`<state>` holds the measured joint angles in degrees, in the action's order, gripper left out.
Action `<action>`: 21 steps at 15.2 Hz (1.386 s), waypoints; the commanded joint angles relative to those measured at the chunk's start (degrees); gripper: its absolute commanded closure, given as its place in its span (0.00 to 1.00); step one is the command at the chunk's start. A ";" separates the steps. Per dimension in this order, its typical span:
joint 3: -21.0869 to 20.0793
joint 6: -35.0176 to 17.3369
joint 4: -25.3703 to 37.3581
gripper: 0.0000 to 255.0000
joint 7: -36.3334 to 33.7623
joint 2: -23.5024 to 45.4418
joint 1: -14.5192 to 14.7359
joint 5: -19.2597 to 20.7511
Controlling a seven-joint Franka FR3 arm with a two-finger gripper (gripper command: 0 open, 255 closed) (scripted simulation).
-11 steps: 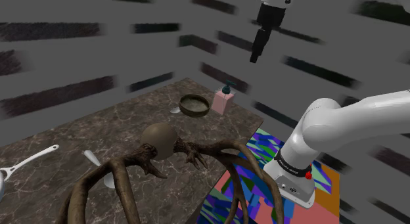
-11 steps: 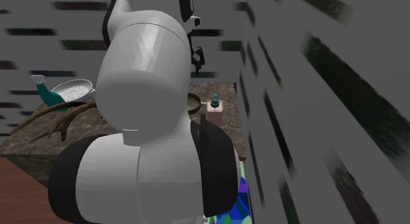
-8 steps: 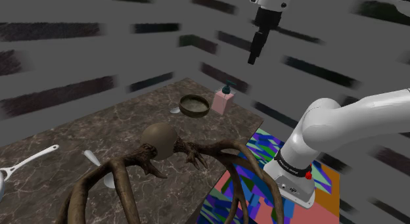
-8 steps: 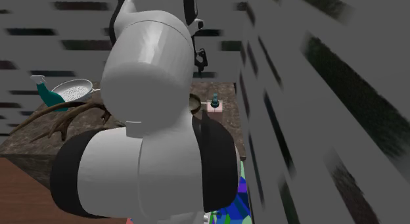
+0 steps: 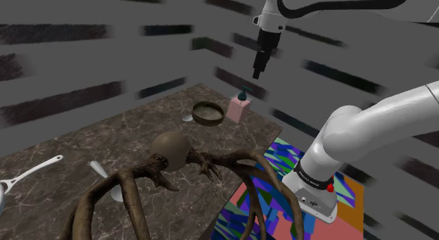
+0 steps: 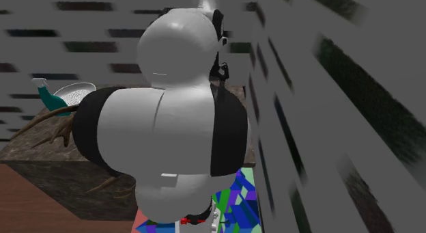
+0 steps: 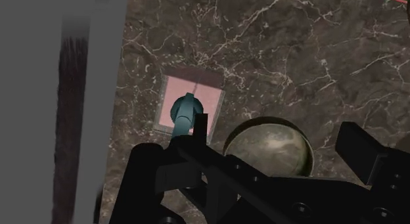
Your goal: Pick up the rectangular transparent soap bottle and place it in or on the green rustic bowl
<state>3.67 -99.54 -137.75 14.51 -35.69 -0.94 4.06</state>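
Approach step. Hand open, its two prongs apart, hanging well above the bottle. Bottle stands upright at the worktop's far corner, just beside the bowl, on the shoulder view's right. Next: descend straight, straddle the bottle's body, close.

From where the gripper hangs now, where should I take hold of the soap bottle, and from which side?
Take the soap bottle by its pink boxy body, just under the pump, coming straight down from above. It stands upright with flat opposite faces that suit the open gripper, and the bowl and wall likely crowd any sideways approach.
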 commanded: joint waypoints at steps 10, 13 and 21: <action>6.85 -14.45 0.35 0.00 7.46 17.25 -2.01 1.09; 7.01 -16.91 -1.43 0.00 7.49 17.94 -2.06 1.13; 7.21 -19.89 -3.41 0.00 7.54 18.95 -2.11 1.17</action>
<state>10.88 -119.38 -141.14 22.04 -16.76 -3.05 5.24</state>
